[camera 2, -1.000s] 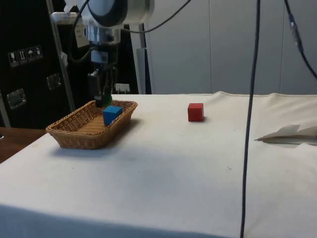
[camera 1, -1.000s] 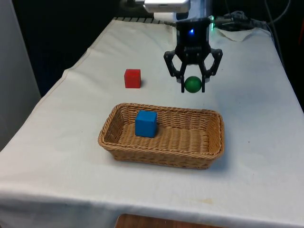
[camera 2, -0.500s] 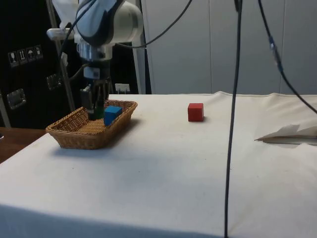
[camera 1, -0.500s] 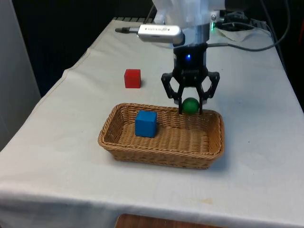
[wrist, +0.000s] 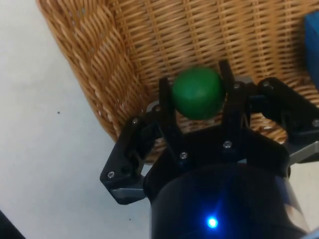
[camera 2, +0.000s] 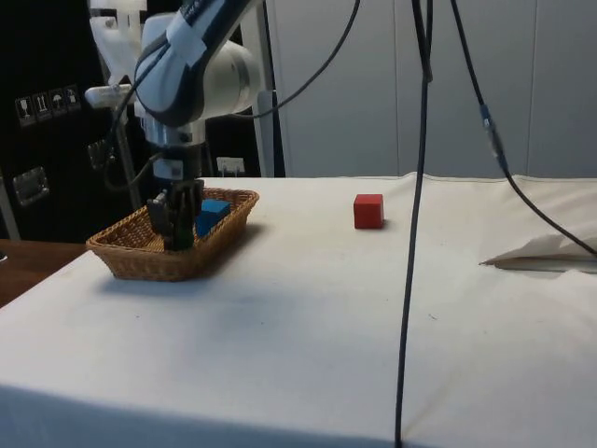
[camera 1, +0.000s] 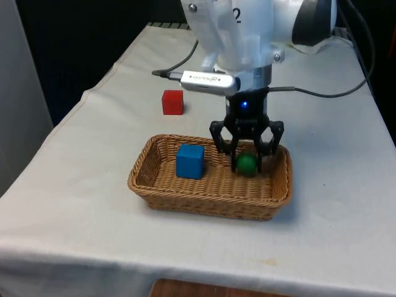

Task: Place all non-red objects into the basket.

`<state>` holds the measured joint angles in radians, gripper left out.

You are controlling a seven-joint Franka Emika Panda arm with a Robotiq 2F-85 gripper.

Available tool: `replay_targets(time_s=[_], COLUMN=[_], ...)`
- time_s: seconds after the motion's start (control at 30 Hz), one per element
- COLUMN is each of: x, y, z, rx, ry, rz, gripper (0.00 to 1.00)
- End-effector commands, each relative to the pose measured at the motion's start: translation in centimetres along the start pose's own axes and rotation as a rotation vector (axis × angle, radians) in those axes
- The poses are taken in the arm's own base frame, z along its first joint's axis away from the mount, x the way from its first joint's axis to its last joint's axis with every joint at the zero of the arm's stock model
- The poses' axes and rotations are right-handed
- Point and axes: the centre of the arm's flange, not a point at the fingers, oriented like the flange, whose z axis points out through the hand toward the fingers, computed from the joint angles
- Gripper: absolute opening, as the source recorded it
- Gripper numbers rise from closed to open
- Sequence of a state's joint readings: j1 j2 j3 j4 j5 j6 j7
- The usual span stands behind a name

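your gripper [camera 1: 247,164] reaches down into the basket [camera 1: 154,185], its fingers clamped on the green ball [camera 1: 247,164] at the end towards the front view's right; the blue cube [camera 1: 190,161] sits on the basket floor beside it, and the red cube [camera 1: 172,102] rests on the cloth beyond the basket

A red cube [camera 1: 172,102] sits on the white cloth [camera 1: 74,185], upper left of the front view. In the side view, a black cable [camera 2: 410,233] hangs mid-frame, and crumpled paper [camera 2: 550,250] lies at the right edge.
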<state>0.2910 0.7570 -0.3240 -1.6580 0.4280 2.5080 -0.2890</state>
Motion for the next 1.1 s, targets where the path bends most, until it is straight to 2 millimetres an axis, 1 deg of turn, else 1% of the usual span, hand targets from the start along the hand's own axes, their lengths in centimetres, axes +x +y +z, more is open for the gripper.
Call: replay_targets(time_s=[0.0,0.17,0.2,0.3,0.33,0.37,0.4,0.5,0.53,0.57,0.7,0.87,0.93,0.97,1.0,1.07], x=[0.1,0.1,0.1,0.0,0.0,0.1,0.0,0.0,0.0,0.0,0.0,-0.2,-0.4,-0.2,-0.6,-0.9], y=[0.0,0.0,0.1,0.1,0.0,0.0,0.0,0.1,0.0,0.0,0.0,0.1,0.1,0.1,0.1,0.1], z=[0.1,0.1,0.0,0.0,0.0,0.1,0.0,0.0,0.0,0.0,0.0,-1.7,-2.6,-2.1,-2.9,-3.5], rx=[0.008,0.004,0.003,0.002,0.002,-0.001,0.002,0.001,0.001,0.001,0.001,0.002,0.005,0.011,0.007,0.009], ry=[0.003,0.001,0.001,0.001,0.000,0.000,0.000,0.001,0.001,0.001,0.001,0.000,0.002,0.003,0.002,0.002], rz=[0.001,0.000,0.001,0.000,0.000,0.001,0.000,0.000,-0.001,-0.001,-0.001,0.007,0.011,0.007,0.011,0.015], gripper=[0.00,0.00,0.05,0.34,0.53,0.63,0.63,0.92,0.98,1.00,1.00,1.00,1.00,1.00,1.00,1.00])
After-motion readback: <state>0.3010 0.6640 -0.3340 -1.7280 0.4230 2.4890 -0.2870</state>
